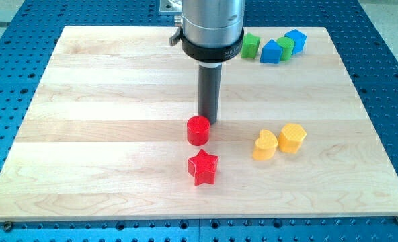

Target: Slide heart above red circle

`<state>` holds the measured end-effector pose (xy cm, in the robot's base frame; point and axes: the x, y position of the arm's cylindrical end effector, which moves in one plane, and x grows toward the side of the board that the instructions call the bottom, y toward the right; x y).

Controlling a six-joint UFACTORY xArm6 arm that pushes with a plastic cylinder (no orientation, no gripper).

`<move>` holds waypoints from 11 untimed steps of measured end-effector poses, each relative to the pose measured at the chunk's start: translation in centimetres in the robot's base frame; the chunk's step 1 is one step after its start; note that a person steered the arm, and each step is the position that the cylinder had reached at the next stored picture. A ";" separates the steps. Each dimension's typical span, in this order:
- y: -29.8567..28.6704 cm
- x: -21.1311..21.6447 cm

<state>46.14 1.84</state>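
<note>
No brand or label can be read anywhere; some small marks sit on the dark collar of the arm (211,30), but they are too small to make out.

The arm has no gripper, so there is nothing to open or clench: it ends in a dark rod that holds nothing. My tip (208,121) stands on the board (105,134) near the middle, just above and slightly to the right of the red circle (198,130) as the view shows it. The tip looks to be touching the circle's top-right edge or just beside it; I cannot tell which.

The red star (203,167) lies just below the red circle, a little apart from it.

The yellow heart (265,144) lies to the view's right of the red circle, well apart from it and slightly lower, not above it. Its right side touches or nearly touches a second yellow block (292,137), whose shape is not clear. The tip is well apart from both.

At the view's top right, four blocks cluster together: a green block (251,46), a blue block (271,52), another green block (286,46) and another blue block (296,40). They sit close against one another, far from the tip.

The board rests on a blue perforated table (387,81).
</note>
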 end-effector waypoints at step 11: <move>5.0 -2.9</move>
